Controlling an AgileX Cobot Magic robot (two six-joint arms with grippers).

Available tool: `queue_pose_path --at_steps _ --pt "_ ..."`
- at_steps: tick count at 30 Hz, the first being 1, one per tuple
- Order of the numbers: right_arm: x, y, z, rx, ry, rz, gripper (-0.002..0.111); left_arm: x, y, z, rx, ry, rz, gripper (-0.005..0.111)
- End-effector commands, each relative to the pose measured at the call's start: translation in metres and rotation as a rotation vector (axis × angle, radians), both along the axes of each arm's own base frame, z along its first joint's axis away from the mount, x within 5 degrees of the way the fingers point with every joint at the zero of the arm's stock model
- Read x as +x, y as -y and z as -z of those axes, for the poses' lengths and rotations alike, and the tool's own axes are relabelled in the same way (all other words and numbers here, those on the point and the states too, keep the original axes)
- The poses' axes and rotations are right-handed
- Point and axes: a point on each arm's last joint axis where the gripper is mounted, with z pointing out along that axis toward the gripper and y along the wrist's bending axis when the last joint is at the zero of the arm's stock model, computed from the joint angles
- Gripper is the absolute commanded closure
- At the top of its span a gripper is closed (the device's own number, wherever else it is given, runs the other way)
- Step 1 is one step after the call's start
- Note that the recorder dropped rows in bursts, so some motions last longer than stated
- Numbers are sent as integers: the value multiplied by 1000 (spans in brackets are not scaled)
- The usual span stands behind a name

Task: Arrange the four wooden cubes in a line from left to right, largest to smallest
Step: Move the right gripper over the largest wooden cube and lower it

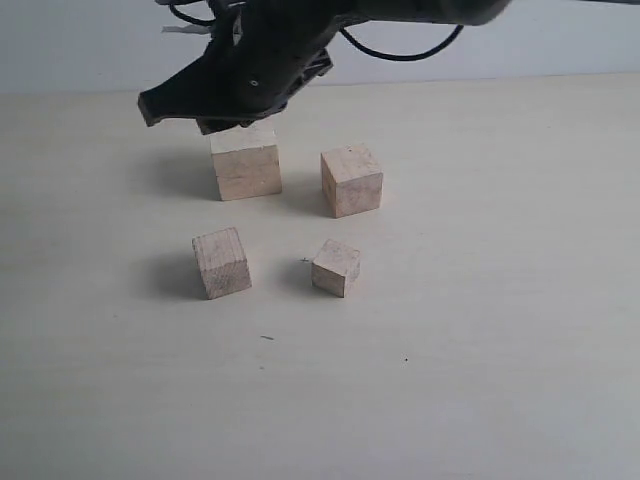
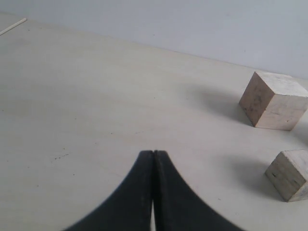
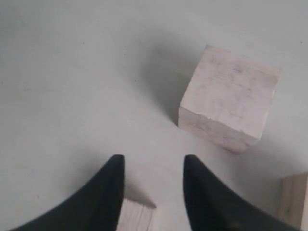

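Near row: two of the four wooden cubes sit closest to where I stand, well apart from each other on the pale table.
Near-left cube: mid-sized, turned slightly, resting flat, nothing touching it.
Smallest cube: near right, turned corner-on towards me, resting flat.
Far row: the other two cubes, behind the near pair, with a gap between them.
Largest cube: far left, flat on the table; its top far edge is covered by the dark arm above it.
Far-right cube: a little smaller than the largest, set at a slight angle, untouched.
Order so far: two loose rows, not one line.
Right gripper: reaches in from the far right, across the middle, and hangs over the largest cube. It does not touch the cube's top.
Right fingers: apart, clear table showing in the gap; a pale cube corner shows below them, not pinched.
Right wrist view, other blocks: one whole cube ahead of the fingers, plus an edge of another.
Left gripper: high over bare table, off to the left.
Left fingers: pressed together, nothing between.
Left wrist view, blocks: a large cube and a smaller one; I cannot tell which they are.
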Motion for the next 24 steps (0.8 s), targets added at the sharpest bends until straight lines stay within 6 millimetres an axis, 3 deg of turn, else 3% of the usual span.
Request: queue_pose_path --at_steps 1,3,5,7,12,20,24 --pt "16 -20 2 -15 48 -34 39 0 0 0 0 5 5 107" --pt "24 -30 10 -12 54 -37 19 0 0 0 0 5 5 107" --pt "28 -34 19 -30 66 -42 11 0 0 0 0 5 5 107" --pt "35 -32 29 -91 115 -20 9 0 0 0 0 5 5 107" --pt "49 -25 43 -67 109 274 9 0 0 0 0 5 5 107" --pt "62 -24 47 3 127 277 9 0 0 0 0 5 5 107" --pt "71 -26 59 39 148 253 9 0 0 0 0 5 5 107"
